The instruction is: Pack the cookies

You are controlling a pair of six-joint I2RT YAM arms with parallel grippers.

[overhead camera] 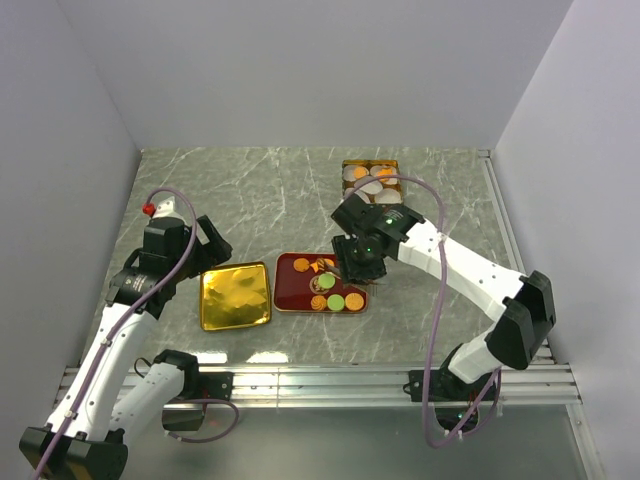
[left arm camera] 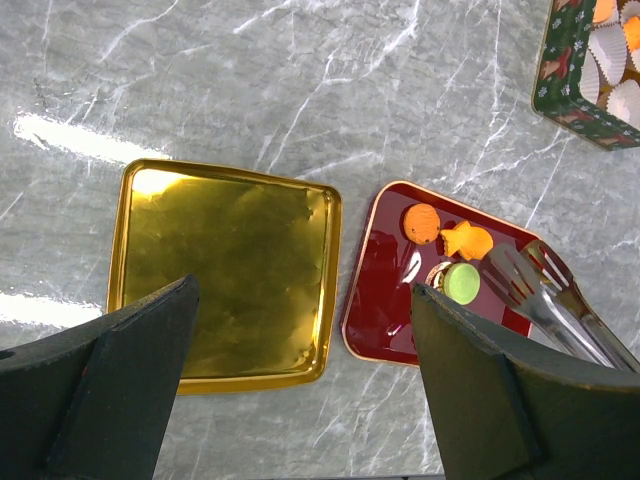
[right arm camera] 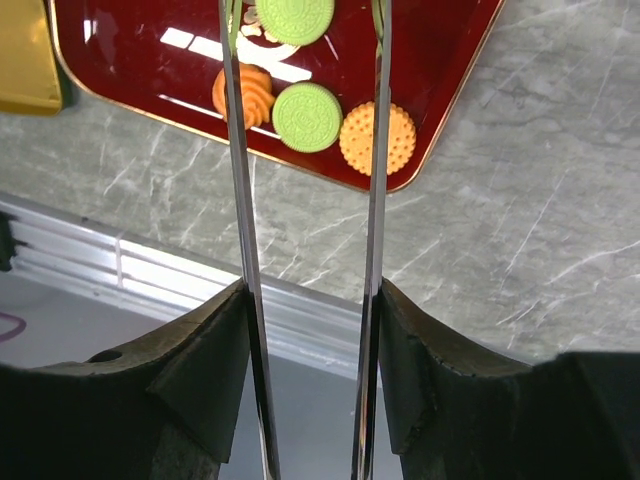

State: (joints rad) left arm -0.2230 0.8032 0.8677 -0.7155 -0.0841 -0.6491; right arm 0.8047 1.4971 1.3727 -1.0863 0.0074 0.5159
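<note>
Cookie-packing scene. The cookies (overhead camera: 337,300), orange, light green and tan, lay on a red tray (overhead camera: 288,285) near the middle of the marbled surface (overhead camera: 250,200). A gold tray (overhead camera: 236,296) lay just beside it on the left, and a green tin (left arm camera: 558,60) holding white paper cups (left arm camera: 610,50) stood behind. The right end effector (right arm camera: 312,300) was clamped on metal tongs (right arm camera: 240,200), whose blades flanked a green cookie (right arm camera: 295,15). The left end effector (left arm camera: 305,330) hung wide apart above the gold tray, holding nothing.
</note>
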